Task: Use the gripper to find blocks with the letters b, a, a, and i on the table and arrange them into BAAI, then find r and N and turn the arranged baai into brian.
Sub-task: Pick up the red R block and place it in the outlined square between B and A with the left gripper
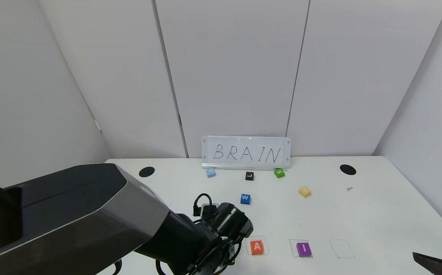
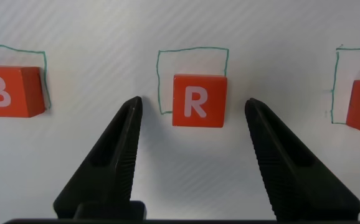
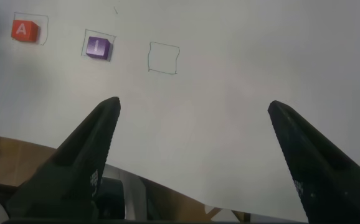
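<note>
Now r (image 2: 196,101) sits in its drawn square, left pincer (image 2: 192,115) spread apart above it.

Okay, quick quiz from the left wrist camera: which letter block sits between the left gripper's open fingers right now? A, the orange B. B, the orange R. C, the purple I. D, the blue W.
B. In the left wrist view the left gripper is open, with the orange R block lying between its fingers and untouched by them, while the orange B block lies off to one side.
</note>
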### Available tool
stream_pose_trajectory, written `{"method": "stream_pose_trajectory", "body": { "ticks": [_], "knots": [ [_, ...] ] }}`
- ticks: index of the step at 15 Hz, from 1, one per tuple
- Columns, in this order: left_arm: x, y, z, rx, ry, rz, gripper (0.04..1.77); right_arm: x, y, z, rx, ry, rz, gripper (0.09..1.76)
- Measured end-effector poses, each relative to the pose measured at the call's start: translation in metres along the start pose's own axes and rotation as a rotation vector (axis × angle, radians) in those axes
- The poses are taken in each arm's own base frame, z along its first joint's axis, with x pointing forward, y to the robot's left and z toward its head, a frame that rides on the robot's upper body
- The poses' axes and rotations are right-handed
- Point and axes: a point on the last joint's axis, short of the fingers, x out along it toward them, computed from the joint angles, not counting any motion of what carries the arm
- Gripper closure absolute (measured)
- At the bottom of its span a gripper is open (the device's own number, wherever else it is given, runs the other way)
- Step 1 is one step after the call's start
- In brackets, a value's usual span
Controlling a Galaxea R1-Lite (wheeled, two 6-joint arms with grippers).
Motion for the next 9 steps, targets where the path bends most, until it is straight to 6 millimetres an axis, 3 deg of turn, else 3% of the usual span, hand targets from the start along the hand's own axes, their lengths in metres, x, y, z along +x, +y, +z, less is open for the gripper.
{"method": "stream_pose_trajectory", "body": {
  "ticks": [9],
  "knots": [
    [-0.0100, 0.0003, 0.0061, -0.009, -0.023, -0.018, 0.26, 0.0003, 0.0000, 0.0001, 0.000, 0.001, 0.000, 0.14]
  ]
}}
